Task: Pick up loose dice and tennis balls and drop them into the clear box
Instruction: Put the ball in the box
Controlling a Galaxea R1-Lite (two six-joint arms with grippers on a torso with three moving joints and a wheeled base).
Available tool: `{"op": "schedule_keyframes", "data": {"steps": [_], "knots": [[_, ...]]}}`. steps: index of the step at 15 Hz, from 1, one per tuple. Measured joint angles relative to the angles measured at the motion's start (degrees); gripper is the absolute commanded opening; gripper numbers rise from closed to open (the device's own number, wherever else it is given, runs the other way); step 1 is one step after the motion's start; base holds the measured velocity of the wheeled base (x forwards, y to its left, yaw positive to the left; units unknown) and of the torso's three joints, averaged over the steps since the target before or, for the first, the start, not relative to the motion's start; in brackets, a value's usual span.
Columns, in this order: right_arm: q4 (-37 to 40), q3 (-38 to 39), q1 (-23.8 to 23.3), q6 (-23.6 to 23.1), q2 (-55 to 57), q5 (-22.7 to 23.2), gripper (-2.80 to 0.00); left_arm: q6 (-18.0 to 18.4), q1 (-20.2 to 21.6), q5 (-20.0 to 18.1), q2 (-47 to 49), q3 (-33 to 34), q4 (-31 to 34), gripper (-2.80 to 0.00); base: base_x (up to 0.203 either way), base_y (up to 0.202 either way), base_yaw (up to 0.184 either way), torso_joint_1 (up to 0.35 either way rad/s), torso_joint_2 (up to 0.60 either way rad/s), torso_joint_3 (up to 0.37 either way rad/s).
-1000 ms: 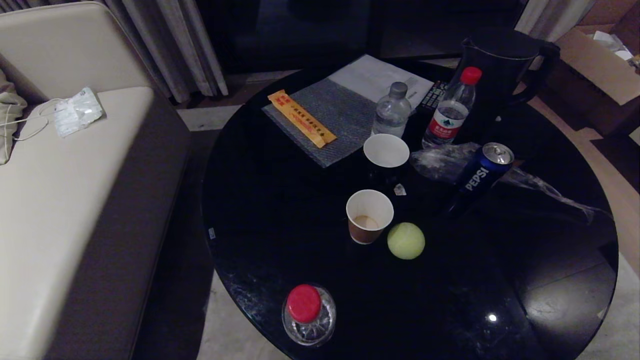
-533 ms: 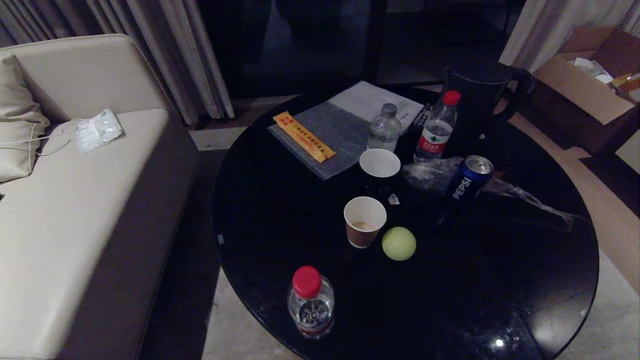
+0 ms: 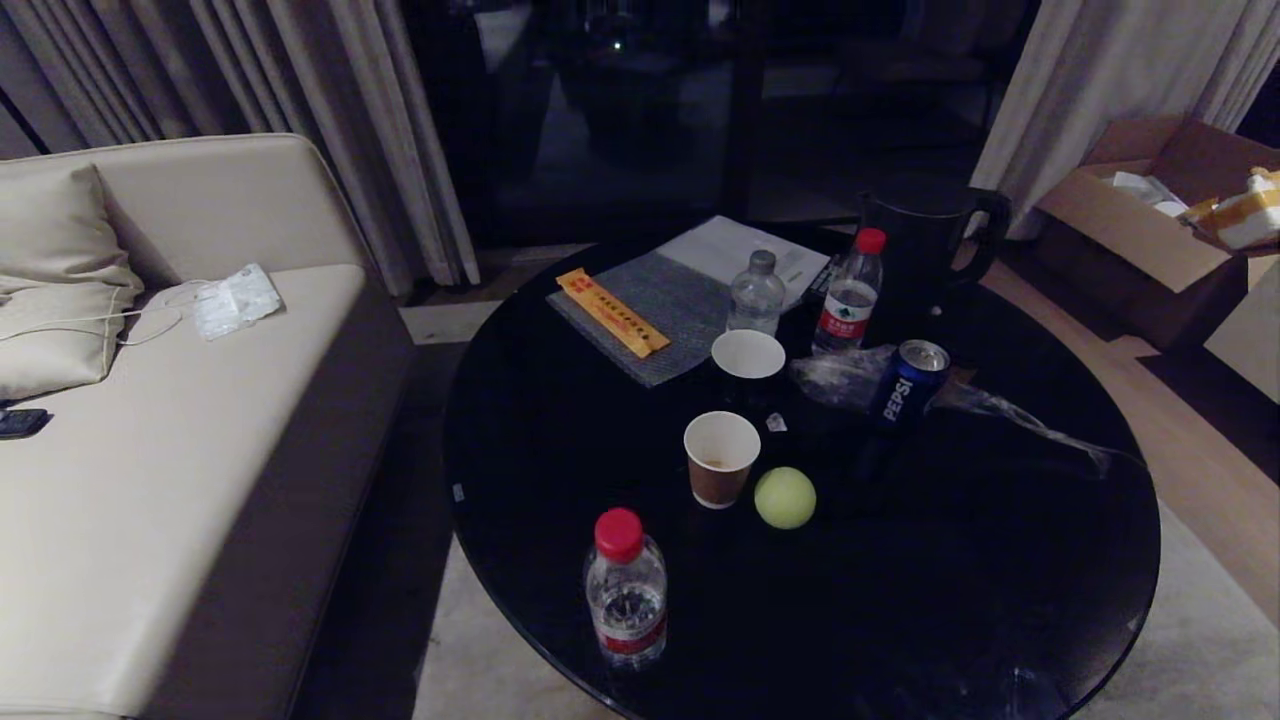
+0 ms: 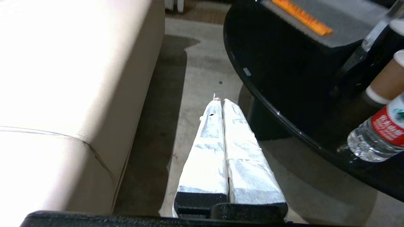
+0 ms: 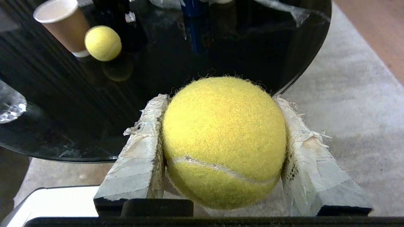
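Between right tool (image 5: 223,145) pads: tennis ball (image 5: 223,142) clamped. Beyond it, second ball (image 5: 103,43) loose on tabletop (image 5: 164,82). Left tool (image 4: 220,100) clenched, empty. Clear box, dice unseen.

Left gripper (image 4: 222,100): two long tapered fingers (image 4: 208,151) wrapped in white, wrinkled tape, pressed flat together, rooted in a black base. Right gripper (image 5: 221,107): blocky fingers (image 5: 139,157) in frayed, torn whitish tape, black mounts below, a white housing edge beside.
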Motion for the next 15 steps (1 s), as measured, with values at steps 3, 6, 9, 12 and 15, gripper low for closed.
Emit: {"op": "schedule_keyframes", "data": {"steps": [3, 6, 9, 12, 15], "knots": [[0.01, 0.00, 0.00, -0.01, 0.00, 0.00, -2.80, 0.02, 0.00, 0.02, 0.00, 0.00, 0.02, -2.80, 0.000, 0.000, 0.000, 0.000, 0.00, 0.204], [0.01, -0.01, 0.00, 0.00, 0.00, 0.00, -2.80, 0.00, 0.00, 0.05, 0.00, 0.00, 0.00, -2.80, 0.000, 0.000, 0.000, 0.003, 0.00, 0.195], [0.02, -0.02, 0.00, -0.01, 0.00, 0.02, -2.80, -0.02, 0.00, 0.02, 0.00, 0.00, 0.00, -2.80, 0.000, 0.000, 0.000, 0.002, 0.00, 0.073], [0.01, -0.02, 0.00, 0.00, 0.02, 0.00, -2.80, -0.27, 0.00, 0.05, 0.00, 0.00, -0.04, -2.80, 0.000, 0.000, 0.000, 0.000, 0.00, 0.000], [0.03, -0.02, 0.00, -0.01, 0.02, 0.00, -2.80, -0.22, 0.00, 0.06, 0.00, 0.00, -0.02, -2.80, -0.017, 0.000, -0.003, 0.002, 0.00, 0.001]]}}
